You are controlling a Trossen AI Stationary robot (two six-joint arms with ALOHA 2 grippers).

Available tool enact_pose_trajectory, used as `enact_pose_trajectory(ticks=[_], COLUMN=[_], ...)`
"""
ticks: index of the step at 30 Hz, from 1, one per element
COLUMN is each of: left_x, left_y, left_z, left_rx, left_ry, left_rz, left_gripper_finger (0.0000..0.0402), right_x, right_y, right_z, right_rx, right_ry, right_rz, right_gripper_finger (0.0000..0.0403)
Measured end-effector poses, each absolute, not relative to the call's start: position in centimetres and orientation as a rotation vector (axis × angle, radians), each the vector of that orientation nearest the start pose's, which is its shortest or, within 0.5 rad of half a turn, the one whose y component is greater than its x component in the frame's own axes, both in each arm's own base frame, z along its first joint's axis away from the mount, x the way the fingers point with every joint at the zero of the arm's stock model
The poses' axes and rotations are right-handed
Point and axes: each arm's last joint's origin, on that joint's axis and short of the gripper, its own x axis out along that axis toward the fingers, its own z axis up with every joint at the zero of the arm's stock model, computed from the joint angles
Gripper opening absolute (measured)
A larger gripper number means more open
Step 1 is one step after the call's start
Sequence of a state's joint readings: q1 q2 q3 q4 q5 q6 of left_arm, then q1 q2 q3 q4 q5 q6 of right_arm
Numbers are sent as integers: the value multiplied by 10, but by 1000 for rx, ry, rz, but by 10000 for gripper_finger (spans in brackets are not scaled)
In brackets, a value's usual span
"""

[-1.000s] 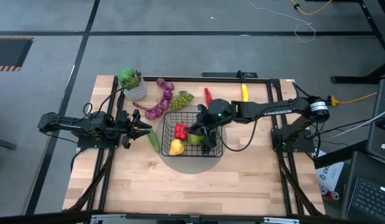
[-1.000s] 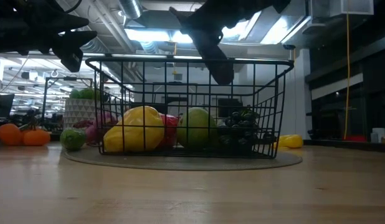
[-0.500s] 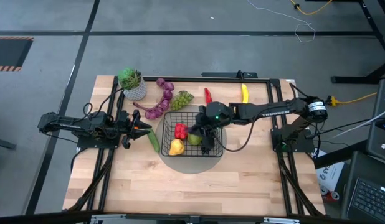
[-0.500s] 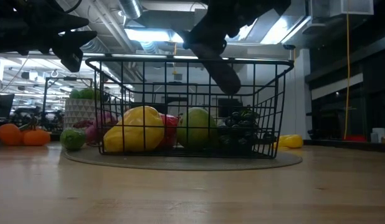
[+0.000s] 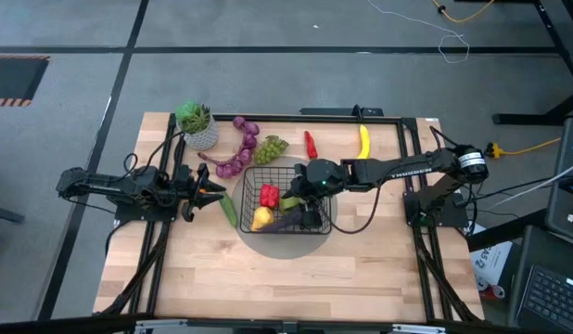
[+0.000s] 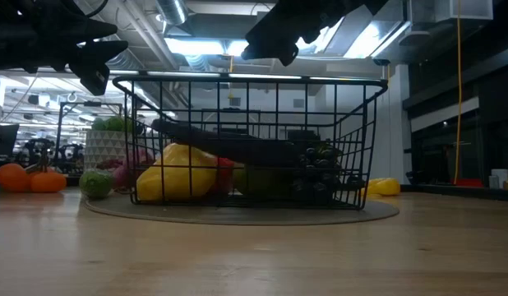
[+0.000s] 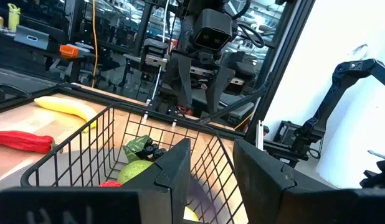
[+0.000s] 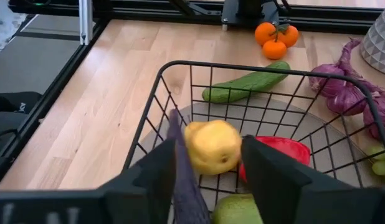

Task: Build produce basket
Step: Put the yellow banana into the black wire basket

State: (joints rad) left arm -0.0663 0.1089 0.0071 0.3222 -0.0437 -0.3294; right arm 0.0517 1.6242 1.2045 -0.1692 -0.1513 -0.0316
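Black wire basket [image 5: 288,197], aubergine [image 5: 291,221] lying inside

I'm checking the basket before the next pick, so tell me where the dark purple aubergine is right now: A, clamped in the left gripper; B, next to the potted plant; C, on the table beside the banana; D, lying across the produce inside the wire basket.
D: the aubergine lies across the yellow fruit inside the basket, released below the open right gripper.

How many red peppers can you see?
2: one red pepper inside the basket, another red pepper on the table behind it. Others may be hidden under fruit.
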Motion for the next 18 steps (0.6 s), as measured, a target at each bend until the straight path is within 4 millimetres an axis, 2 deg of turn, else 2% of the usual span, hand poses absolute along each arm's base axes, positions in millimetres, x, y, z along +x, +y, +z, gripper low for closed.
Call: enact_pose_trajectory(ticks=[5, 18], left_x=[102, 102], left_y=[-5, -5], left_z=[188, 188], left_rx=[-340, -340], left_ry=[-215, -215], left_rz=[-59, -59], left_gripper_finger=[115, 115], right_x=[362, 362], right_y=[23, 23], right_z=[269, 269], right_rx=[-2, 25], right_ry=[585, 580], right_rz=[213, 204], right_gripper_finger=[199, 198])
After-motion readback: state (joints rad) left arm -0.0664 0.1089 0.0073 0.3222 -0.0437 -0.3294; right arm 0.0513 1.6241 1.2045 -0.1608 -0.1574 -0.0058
